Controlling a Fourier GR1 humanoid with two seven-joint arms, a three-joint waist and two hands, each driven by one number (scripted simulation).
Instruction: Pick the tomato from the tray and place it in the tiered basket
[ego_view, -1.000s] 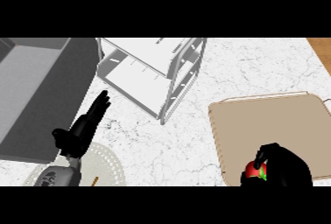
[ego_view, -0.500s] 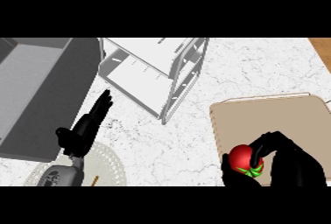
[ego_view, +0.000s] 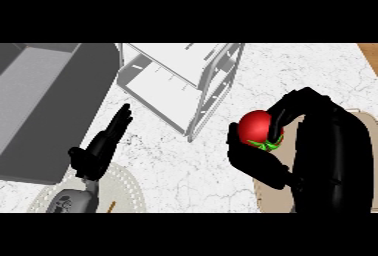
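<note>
Nearest the lower edge, the left forearm comes in over a pale round plate (ego_view: 125, 187) with a ridged rim, and the left hand (ego_view: 100, 150) rests above it with fingers straight and held together, pointing up the counter and holding nothing. At the right the right hand (ego_view: 277, 145) is curled round the tomato (ego_view: 256, 127), thumb below and fingers arched over the top, so the red fruit and its green calyx show between them; it is held up off the counter. Beneath that arm lies the tan tray (ego_view: 269, 197), mostly hidden by the wrist, and the tomato is now past its left edge, over the white marbled counter (ego_view: 184, 165). Just beyond, near the tomato's left side, stands the white tiered basket (ego_view: 181, 82) with its open shelves and slatted side; a grey open box fills the far left (no part of this job). I judge the pick to be done and the carry under way. The next move calls for bringing the tomato farther up and to the left over an open shelf, clearing the basket's side frame, then opening the hand.
</note>
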